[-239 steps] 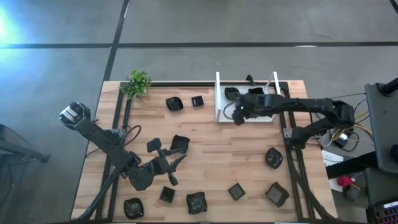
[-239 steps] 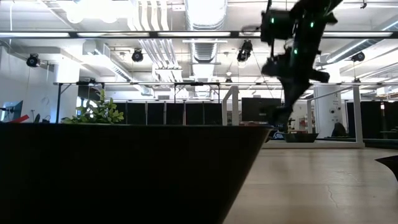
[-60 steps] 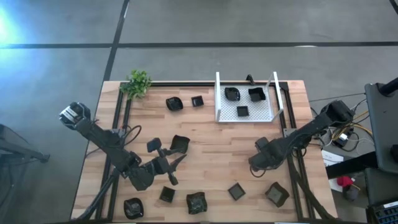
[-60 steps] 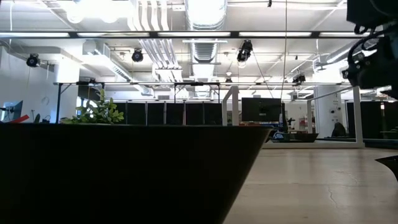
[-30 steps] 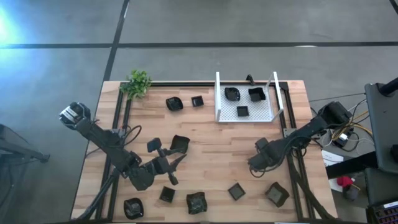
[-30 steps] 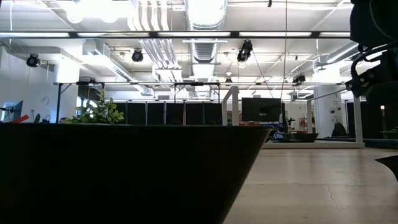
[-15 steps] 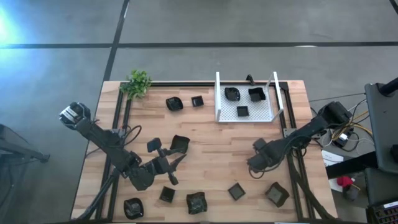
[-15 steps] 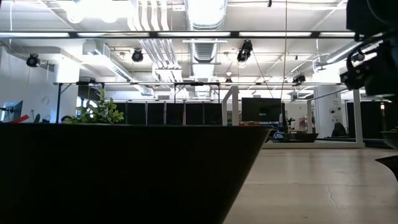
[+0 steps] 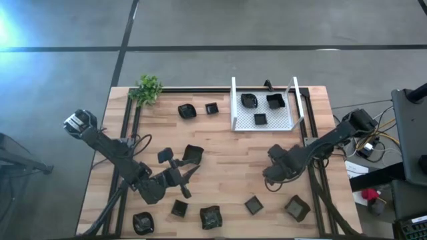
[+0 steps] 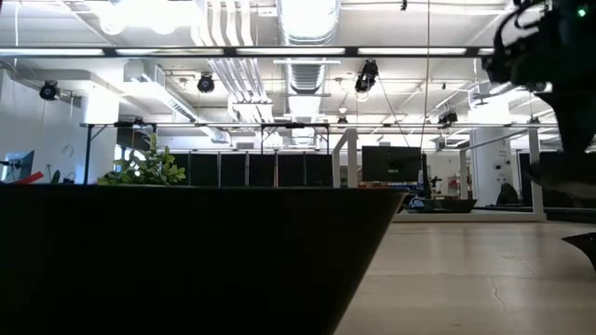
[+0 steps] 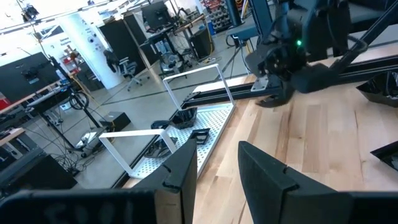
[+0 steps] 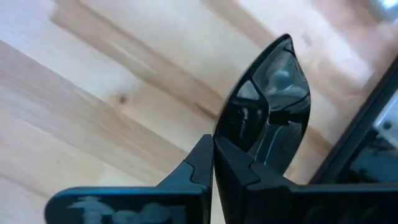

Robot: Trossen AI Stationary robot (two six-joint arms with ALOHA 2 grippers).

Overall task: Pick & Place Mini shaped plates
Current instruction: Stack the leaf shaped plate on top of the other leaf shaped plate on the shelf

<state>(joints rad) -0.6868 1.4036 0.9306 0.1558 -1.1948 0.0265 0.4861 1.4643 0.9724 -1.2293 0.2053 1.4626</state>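
Observation:
Several small black glossy plates lie on the wooden table, among them one (image 9: 193, 155) just beyond my left gripper, two at the far side (image 9: 187, 111) and a row along the near edge (image 9: 211, 217). Three plates (image 9: 249, 100) lie in the white mesh tray (image 9: 233, 107). My left gripper (image 9: 188, 180) is open and empty at the near left. My right gripper (image 9: 270, 172) is at the table's right middle, shut on one black plate (image 12: 267, 106). My right gripper pinches the plate's rim (image 12: 225, 144) between its two fingertips (image 12: 202, 163). The plate reaches out beyond the fingertips, tilted on edge, with its glossy hollow showing. Whether it is clear of the boards I cannot tell.
A small green plant (image 9: 148, 89) stands at the far left corner. Black rails run along the table's left (image 9: 127, 133) and right (image 9: 310, 153) sides. The tray's upright walls (image 11: 186, 134) stand at the far right. Bare boards lie in the table's middle.
My right gripper has gone from over the tray toward the table's near edge, and is now shut on the plate. My left arm has kept still.

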